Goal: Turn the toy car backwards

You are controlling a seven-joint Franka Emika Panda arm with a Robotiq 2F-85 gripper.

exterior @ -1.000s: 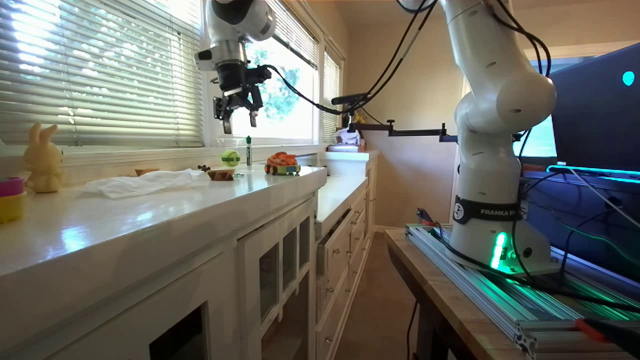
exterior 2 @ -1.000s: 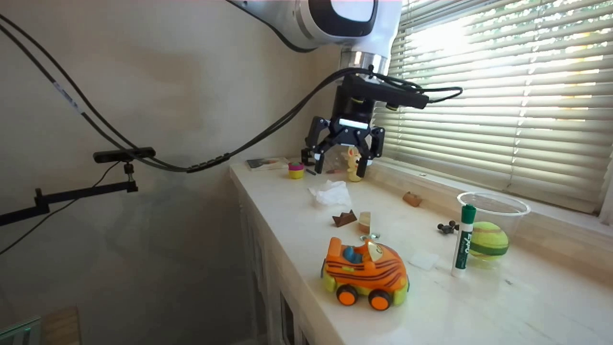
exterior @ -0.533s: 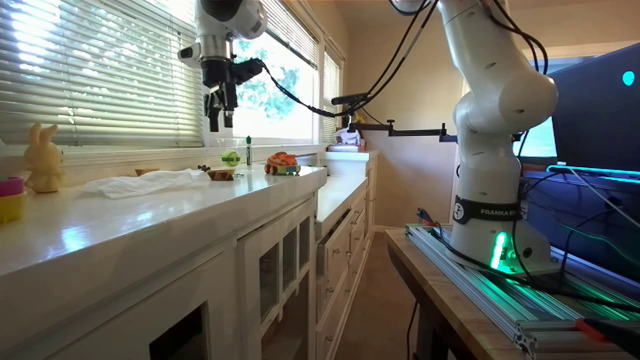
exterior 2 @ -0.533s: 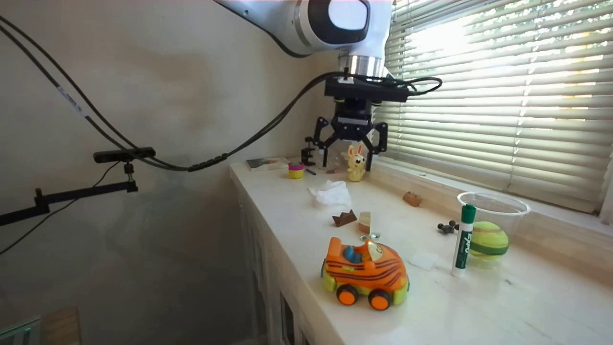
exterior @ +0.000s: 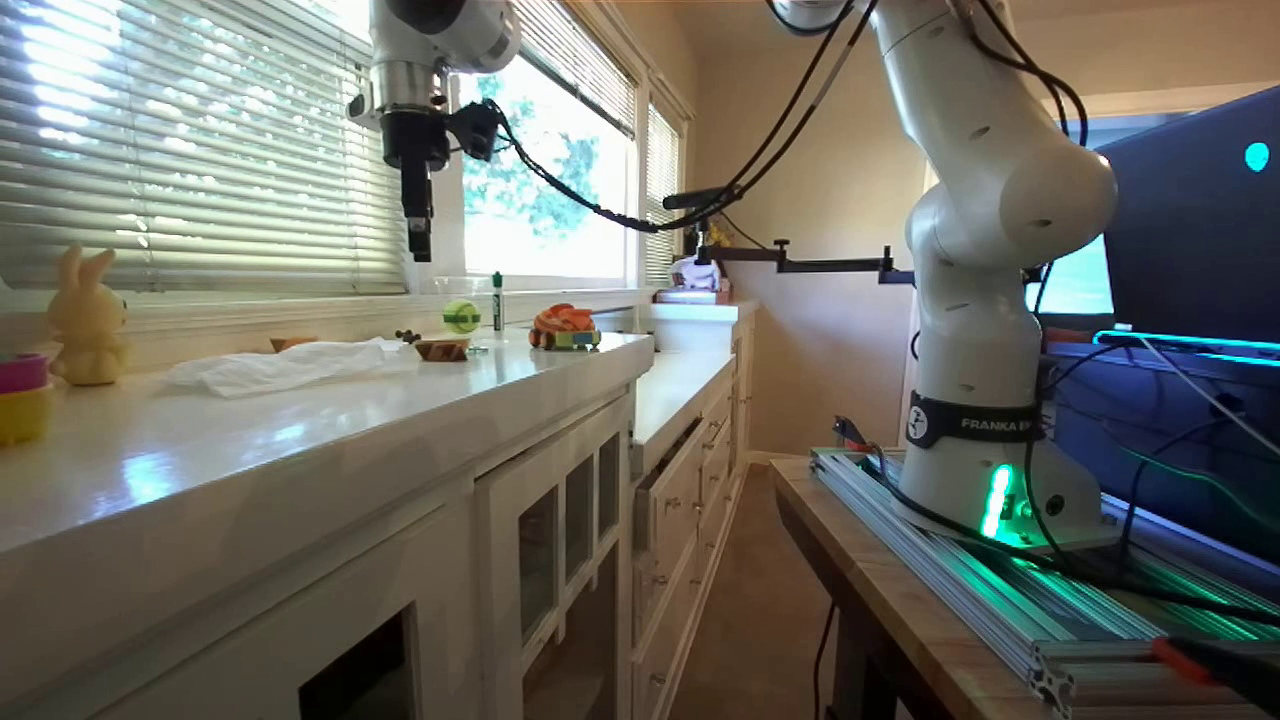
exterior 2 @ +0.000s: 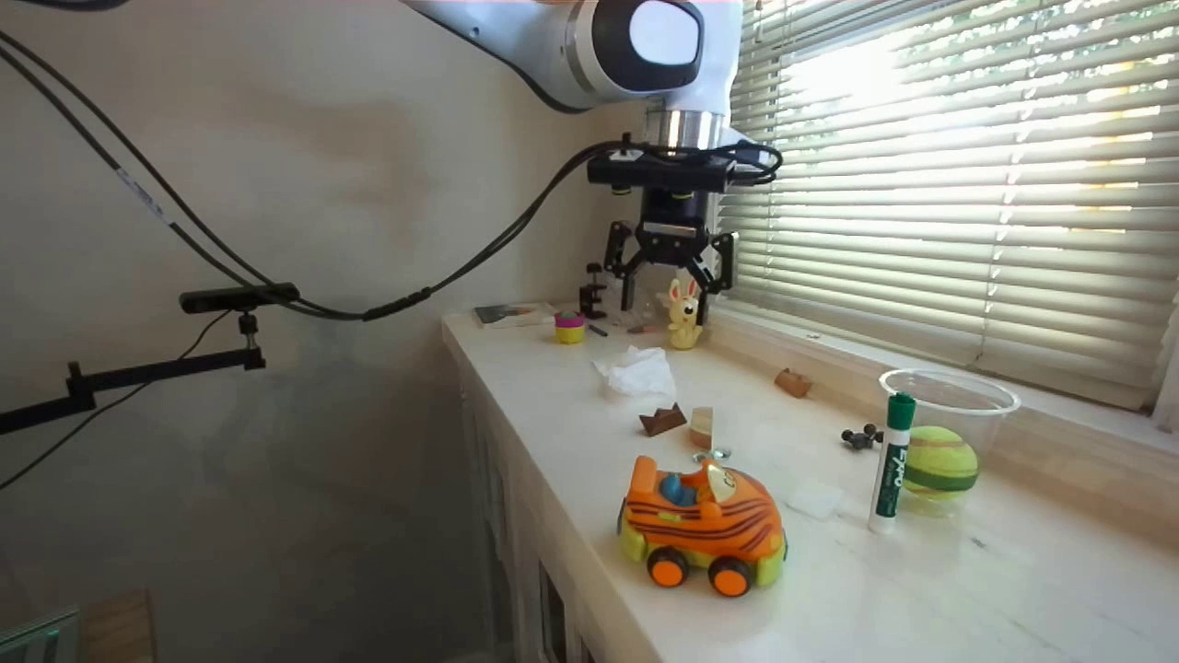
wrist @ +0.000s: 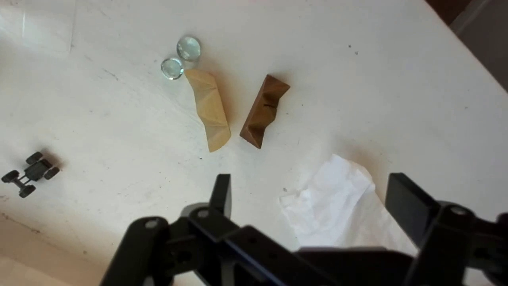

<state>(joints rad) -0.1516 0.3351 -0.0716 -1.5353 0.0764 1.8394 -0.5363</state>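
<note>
The gripper [exterior 2: 665, 302] is suspended over the counter [exterior 2: 884, 608], pointing down, with its jaws wide apart. The toy car [exterior 2: 705, 520] stands on its wheels near the counter edge away from the window blinds [exterior 2: 976, 184], well apart from the gripper. A marker [exterior 2: 892, 465] stands upright just beside a clear cup [exterior 2: 990, 420], which contains a ball [exterior 2: 939, 460]. In the wrist view, a tissue [wrist: 337, 202] lies on the counter, partly framed between the jaws; a brown piece [wrist: 262, 115] and a tan piece [wrist: 209, 109] lie near each other.
</note>
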